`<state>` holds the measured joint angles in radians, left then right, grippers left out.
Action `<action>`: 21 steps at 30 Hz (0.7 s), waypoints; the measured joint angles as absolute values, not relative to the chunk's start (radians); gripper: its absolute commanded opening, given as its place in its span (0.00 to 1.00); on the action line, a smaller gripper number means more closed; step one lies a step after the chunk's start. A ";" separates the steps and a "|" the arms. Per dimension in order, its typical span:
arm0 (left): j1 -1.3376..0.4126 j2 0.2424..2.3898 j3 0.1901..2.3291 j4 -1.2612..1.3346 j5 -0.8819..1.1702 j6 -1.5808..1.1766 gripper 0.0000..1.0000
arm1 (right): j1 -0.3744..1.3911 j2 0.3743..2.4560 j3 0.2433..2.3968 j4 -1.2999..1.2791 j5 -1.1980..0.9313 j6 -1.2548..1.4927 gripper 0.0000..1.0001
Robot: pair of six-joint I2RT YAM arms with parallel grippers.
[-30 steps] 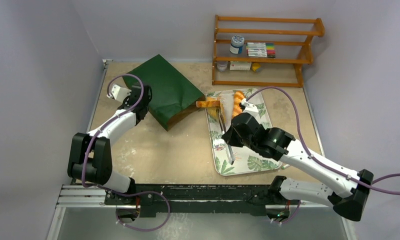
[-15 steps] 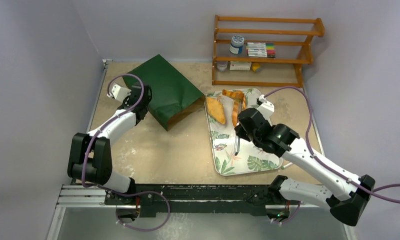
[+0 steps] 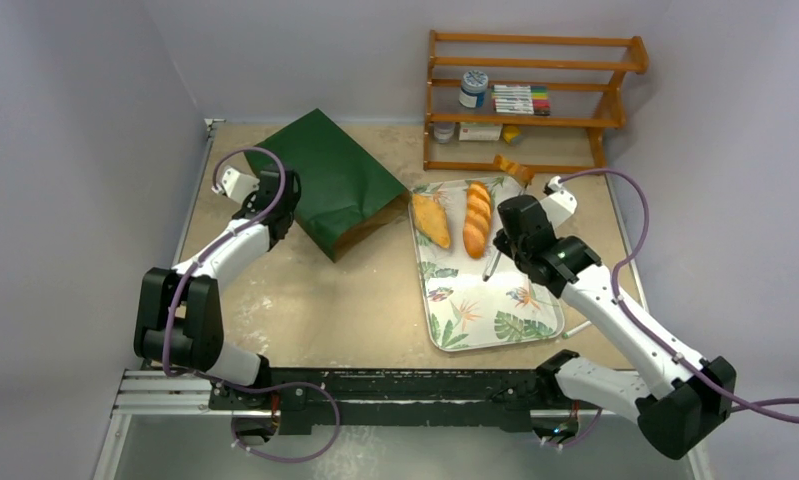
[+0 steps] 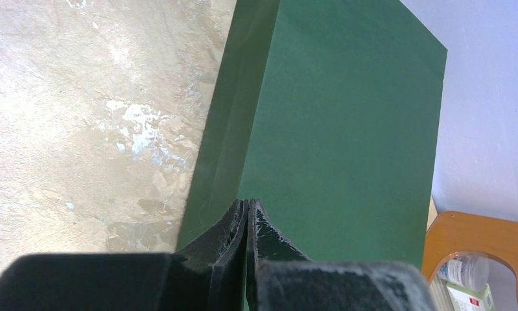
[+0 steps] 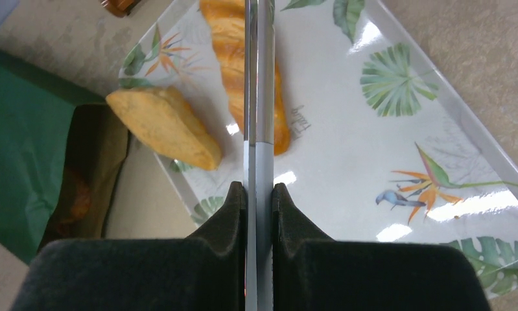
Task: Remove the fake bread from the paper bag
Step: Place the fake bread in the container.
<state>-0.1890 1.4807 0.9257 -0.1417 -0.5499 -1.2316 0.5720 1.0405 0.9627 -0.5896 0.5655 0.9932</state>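
Clamping metal tongs (image 5: 259, 97) tight in right gripper (image 5: 259, 191) over leaf-print tray (image 5: 347, 129).
Showing braided baguette (image 3: 476, 220) and oval loaf (image 5: 165, 126) beyond the fingertips at the tray's far edge, outside paper bag (image 3: 335, 185); swung right from the bag mouth since a second ago; keeping left gripper (image 4: 246, 207) pressed together at the bag's edge.

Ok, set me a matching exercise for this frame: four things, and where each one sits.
Things:
1. bag
2. braided loaf
3. metal tool
4. jar

Places:
A. on the shelf
B. pinched at its edge by the left gripper
C. lying on the tray
D. clamped in the right gripper

Pairs: 1-B, 2-C, 3-D, 4-A
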 measured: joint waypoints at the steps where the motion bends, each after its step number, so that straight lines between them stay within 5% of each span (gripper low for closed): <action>1: -0.188 1.481 0.926 -0.144 -0.549 -1.229 0.00 | 0.549 1.047 0.952 -0.577 0.565 0.986 0.00; 21: -0.176 1.473 0.926 -0.152 -0.535 -1.218 0.00 | 0.457 1.165 0.767 -0.381 0.500 0.942 0.00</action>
<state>-0.1757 1.4731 0.9257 -0.1516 -0.5346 -1.2179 0.4572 1.1648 0.7670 -0.3813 0.5003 0.9424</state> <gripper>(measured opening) 0.006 0.093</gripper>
